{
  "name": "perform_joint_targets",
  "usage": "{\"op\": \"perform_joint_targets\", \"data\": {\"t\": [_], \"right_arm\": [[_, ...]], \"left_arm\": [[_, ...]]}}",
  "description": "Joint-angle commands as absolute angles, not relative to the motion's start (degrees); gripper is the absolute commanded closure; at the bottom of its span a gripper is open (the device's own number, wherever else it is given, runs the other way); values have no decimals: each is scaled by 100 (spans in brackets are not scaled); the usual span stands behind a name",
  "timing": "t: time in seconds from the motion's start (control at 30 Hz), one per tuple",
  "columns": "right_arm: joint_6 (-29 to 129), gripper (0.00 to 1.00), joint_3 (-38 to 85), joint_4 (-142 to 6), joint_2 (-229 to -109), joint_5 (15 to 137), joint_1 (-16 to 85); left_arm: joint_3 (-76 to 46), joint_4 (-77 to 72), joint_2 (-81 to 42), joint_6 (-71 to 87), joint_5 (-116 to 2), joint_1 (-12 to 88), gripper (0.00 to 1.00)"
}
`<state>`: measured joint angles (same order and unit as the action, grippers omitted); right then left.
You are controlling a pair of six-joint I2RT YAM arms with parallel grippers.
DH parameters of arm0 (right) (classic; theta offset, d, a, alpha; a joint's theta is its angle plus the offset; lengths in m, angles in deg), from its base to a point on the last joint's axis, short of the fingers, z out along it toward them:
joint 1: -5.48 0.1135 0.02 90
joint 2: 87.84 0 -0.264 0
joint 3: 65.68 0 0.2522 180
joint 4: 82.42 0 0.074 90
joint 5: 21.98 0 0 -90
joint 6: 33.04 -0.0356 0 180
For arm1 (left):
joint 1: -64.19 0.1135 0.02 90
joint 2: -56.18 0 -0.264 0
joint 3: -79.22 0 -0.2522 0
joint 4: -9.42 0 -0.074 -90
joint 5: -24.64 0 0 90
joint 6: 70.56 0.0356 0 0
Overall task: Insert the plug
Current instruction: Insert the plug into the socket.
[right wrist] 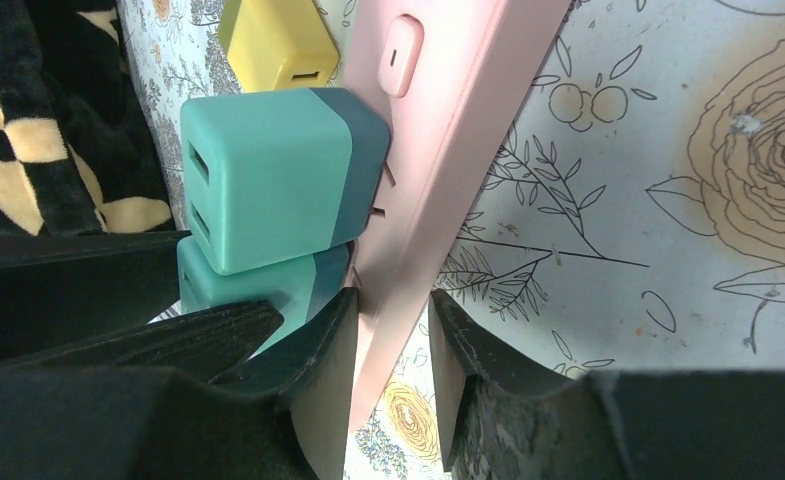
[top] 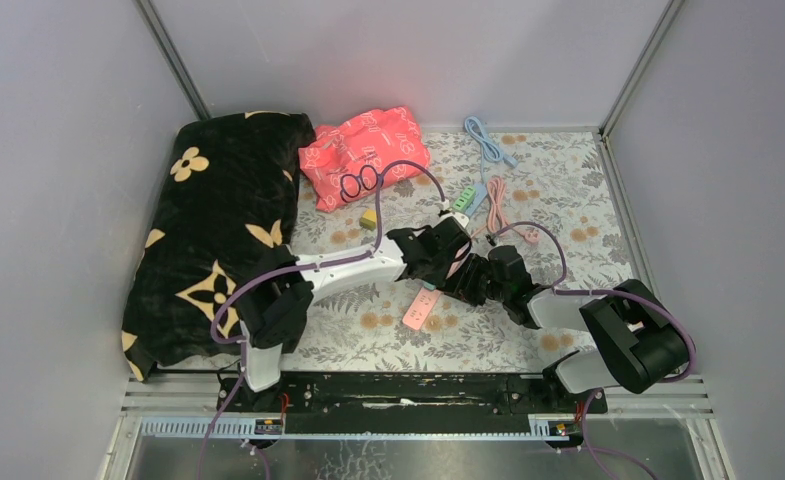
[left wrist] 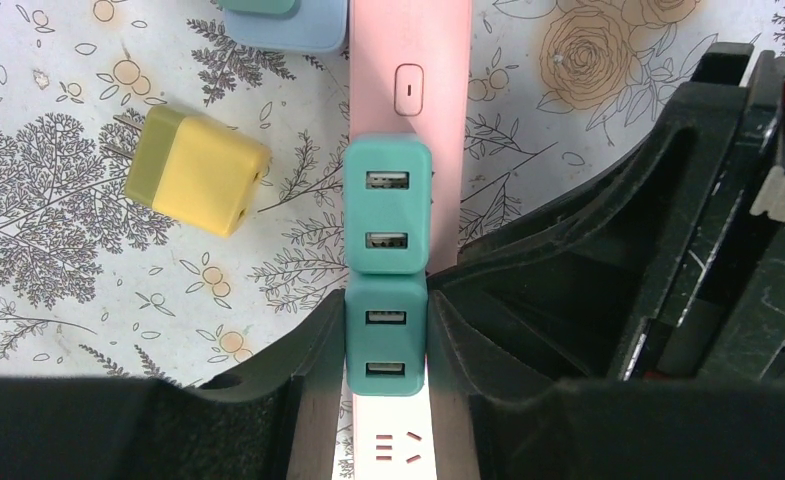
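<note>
A pink power strip [left wrist: 408, 50] lies on the flowered table cover. My left gripper [left wrist: 386, 350] is shut on a teal plug [left wrist: 386, 340], which stands on the strip with its USB ports facing the camera. Just beyond it a second teal plug [left wrist: 387, 205] sits in the strip. Free socket slots show below the held plug. In the right wrist view my right gripper [right wrist: 393, 350] is closing on the long edge of the power strip [right wrist: 448, 130], beside both teal plugs [right wrist: 268, 175]. In the top view the two grippers [top: 446, 240] [top: 458, 280] meet over the strip [top: 423, 310].
A yellow plug [left wrist: 196, 170] lies loose left of the strip, and a blue power strip with green plugs lies by its far end. A black flowered cushion [top: 218, 230] fills the left side, with red cloth [top: 363, 150] behind. Blue [top: 488, 140] and pink cables [top: 503, 210] lie at the back right.
</note>
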<state>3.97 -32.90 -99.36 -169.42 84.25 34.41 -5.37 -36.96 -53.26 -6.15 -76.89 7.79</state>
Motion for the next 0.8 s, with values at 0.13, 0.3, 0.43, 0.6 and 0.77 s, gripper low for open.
{"op": "perform_joint_targets", "data": {"t": [0.13, 0.3, 0.43, 0.6, 0.77], "right_arm": [[440, 62, -3294, -9808, -16979, 8371, 3514], [399, 62, -3356, -9837, -16952, 8352, 3510], [198, 63, -3478, -10052, -16936, 8314, 3510], [29, 64, -3577, -10182, -16926, 8274, 3514], [-11, 66, -3674, -10118, -16685, 8047, 3510]], "left_arm": [[-1757, -3782, -5447, -768, -7450, 772, 100], [-1968, -3695, -5380, -803, -7443, 851, 100], [-1873, -3691, -5498, -825, -7407, 819, 100], [-1764, -3725, -5687, -807, -7427, 691, 100], [-1887, -3764, -5704, -849, -7556, 684, 100]]}}
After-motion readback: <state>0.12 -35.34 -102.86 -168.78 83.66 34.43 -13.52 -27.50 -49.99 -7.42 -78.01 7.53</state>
